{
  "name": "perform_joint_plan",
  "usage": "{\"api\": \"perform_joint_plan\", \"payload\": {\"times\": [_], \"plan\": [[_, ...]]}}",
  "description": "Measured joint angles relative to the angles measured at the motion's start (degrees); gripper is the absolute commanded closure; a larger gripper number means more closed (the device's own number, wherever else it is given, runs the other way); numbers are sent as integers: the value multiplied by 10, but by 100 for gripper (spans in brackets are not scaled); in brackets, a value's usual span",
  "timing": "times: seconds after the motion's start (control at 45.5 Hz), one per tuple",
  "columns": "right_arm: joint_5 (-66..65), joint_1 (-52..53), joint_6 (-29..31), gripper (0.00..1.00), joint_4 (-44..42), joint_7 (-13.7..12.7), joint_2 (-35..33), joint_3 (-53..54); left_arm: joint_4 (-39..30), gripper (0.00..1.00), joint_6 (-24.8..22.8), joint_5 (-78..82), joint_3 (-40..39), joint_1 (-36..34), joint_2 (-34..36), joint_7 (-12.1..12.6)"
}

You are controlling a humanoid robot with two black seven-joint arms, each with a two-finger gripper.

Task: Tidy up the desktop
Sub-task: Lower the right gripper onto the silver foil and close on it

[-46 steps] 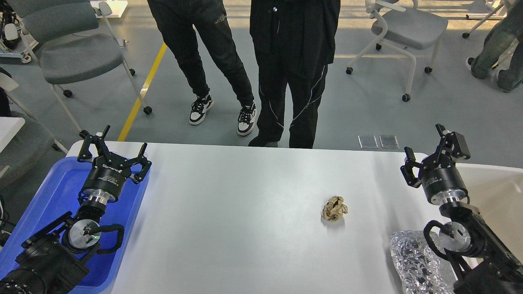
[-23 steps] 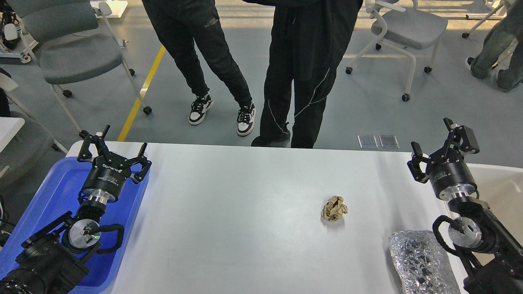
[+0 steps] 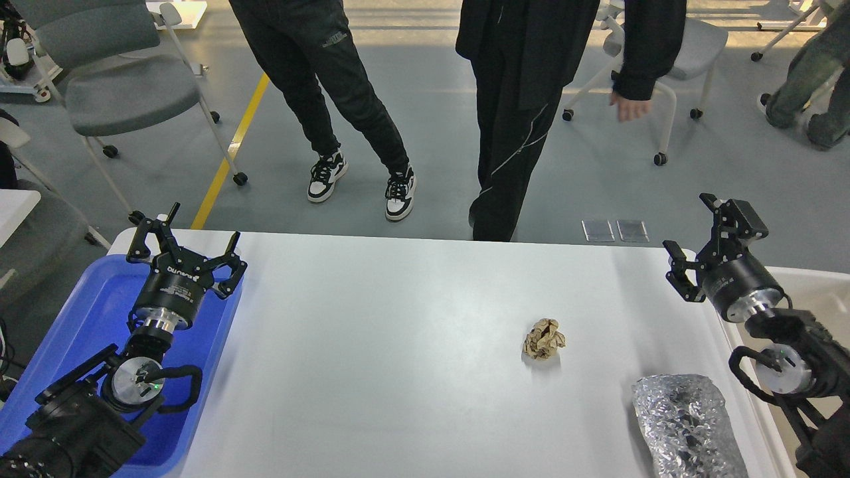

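The white desktop (image 3: pixel 398 345) fills the middle of the head view. A crumpled brown paper ball (image 3: pixel 544 338) lies on it right of centre. A crinkled silver foil bag (image 3: pixel 687 425) lies at the desktop's front right corner. My left gripper (image 3: pixel 186 239) is open and empty, held over the far end of the blue tray (image 3: pixel 80 312). My right gripper (image 3: pixel 697 232) is open and empty, above the desktop's far right corner, well apart from the paper ball and the foil bag.
A beige bin (image 3: pixel 807 292) stands against the desktop's right edge, under my right arm. Two people in black (image 3: pixel 511 99) stand just beyond the far edge. Grey chairs (image 3: pixel 113 86) stand on the floor behind.
My right arm has swung to the right and back, uncovering the foil bag. The left arm has not moved. The person behind has stepped to the right.
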Motion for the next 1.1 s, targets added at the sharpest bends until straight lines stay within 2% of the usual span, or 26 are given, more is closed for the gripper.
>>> {"api": "perform_joint_plan", "payload": {"times": [0.352,0.571,0.791,1.099], "plan": [[-69,11,5,0,127,-10,-159,-125,0,0,-1,1,0,0,0,0],[-215,16,8,0,190,-12,-253,-209,0,0,-1,1,0,-1,0,0],[-387,11,6,0,223,-9,-310,-265,0,0,-1,1,0,-1,0,0],[-496,2,0,0,226,-11,-356,-370,0,0,-1,1,0,-1,0,0]]}}
